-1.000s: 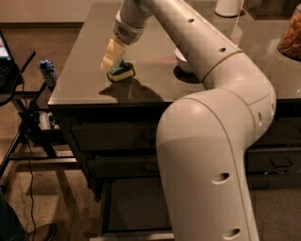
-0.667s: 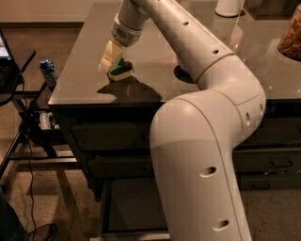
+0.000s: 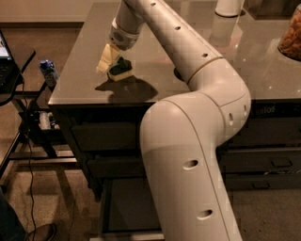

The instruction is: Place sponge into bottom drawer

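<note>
The sponge [image 3: 121,69], green on top of yellow foam, is at the front left part of the grey countertop [image 3: 84,70], casting a dark shadow just in front of it. My gripper [image 3: 113,63] reaches down from the white arm and its pale fingers [image 3: 106,57] hang open at the sponge's left side. The bottom drawer [image 3: 123,202] is pulled open at the foot of the dark cabinet, with a dark flat interior and a pale front rim; my arm's large lower segment hides its right part.
Two shut handled drawers [image 3: 101,136] sit above the open one. Narrower drawers [image 3: 273,164] fill the right column. A white cylinder [image 3: 229,7] and a snack bag [image 3: 289,35] stand on the counter's far right. A small carton [image 3: 48,71], a stand and cables are at the left.
The gripper and sponge stay at nearly the same spot on the counter. The arm's elbow and lower segment have swung a little to the left.
</note>
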`<state>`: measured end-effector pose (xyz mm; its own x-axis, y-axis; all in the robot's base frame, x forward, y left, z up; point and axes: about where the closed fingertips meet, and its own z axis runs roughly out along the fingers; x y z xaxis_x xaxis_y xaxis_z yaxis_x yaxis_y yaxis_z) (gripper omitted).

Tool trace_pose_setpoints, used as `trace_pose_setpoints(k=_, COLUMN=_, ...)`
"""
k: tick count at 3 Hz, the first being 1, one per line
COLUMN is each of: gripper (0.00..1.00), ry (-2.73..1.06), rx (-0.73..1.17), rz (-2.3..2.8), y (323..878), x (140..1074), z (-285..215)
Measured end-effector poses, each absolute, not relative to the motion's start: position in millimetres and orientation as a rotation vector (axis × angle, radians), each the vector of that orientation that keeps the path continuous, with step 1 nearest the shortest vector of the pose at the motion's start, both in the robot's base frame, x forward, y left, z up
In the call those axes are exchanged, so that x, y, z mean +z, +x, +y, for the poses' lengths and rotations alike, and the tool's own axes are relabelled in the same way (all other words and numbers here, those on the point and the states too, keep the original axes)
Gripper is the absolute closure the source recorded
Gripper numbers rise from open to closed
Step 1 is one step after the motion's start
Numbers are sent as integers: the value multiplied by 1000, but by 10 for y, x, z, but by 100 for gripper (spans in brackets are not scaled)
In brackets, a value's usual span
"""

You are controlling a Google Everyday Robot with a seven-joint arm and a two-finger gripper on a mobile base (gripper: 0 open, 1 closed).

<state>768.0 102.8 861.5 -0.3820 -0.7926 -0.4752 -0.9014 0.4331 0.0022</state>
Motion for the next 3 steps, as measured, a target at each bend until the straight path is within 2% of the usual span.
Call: trace_pose_setpoints(k=3, gripper=0, ry=-1408, rx=372, rz=2339, y=7769, x=8429, z=1005)
